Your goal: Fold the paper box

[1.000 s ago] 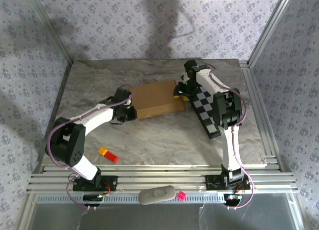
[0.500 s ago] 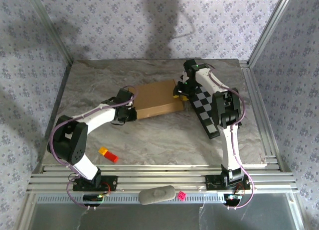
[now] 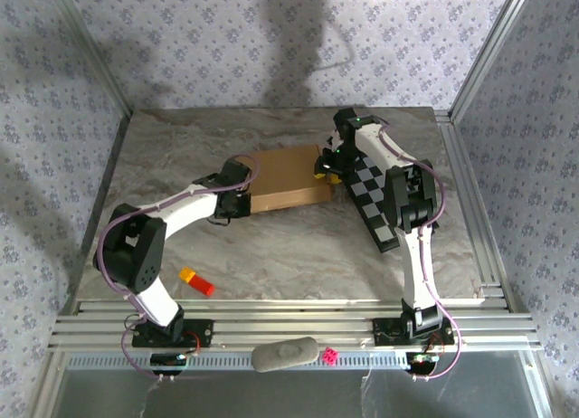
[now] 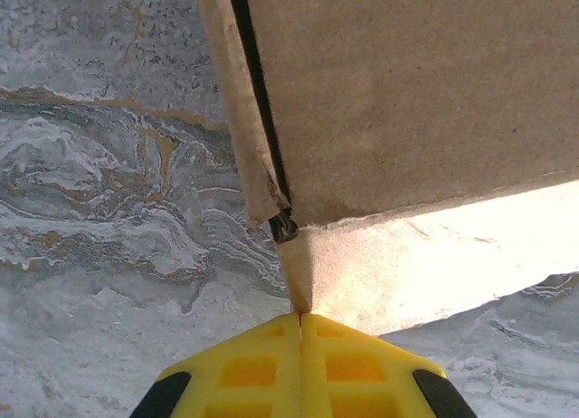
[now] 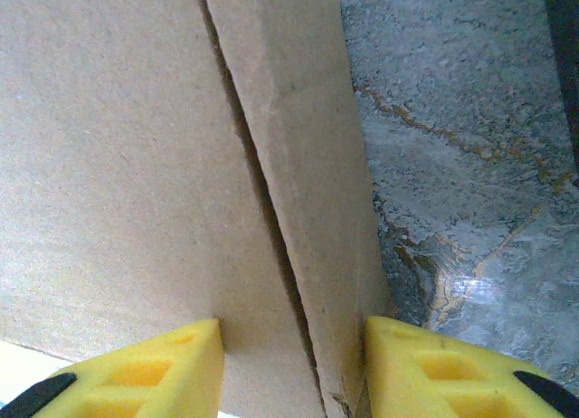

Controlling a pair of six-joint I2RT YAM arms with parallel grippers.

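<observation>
Nearest you on the surface [image 3: 298,246] lies a small orange-and-yellow block [image 3: 197,280], well apart from the work and of no part in it.

Further in, the paper box [image 3: 285,175] sits about mid-surface as a flat, closed brown rectangle, so you can judge the main folding done: the walls are up and the top panel is down. Your left tool [image 4: 301,320] is at the box's near left corner, its yellow fingers pressed together, and a thin edge of cardboard appears to run into the seam between them. At that corner a dark gap shows between the side strip and the panel, and the strip's end looks frayed and not flush.

At the far right end, your right tool [image 5: 294,346] stands spread part-way astride the end wall; you cannot tell from here whether the pads press on the card. A dark slit runs between wall and lid there too. What is left, most likely, is seating those two edges.

Beyond it lies the checkered board [image 3: 375,205], touching or just beside the box.

No brand, label or writing reads anywhere; the cardboard is plain.
</observation>
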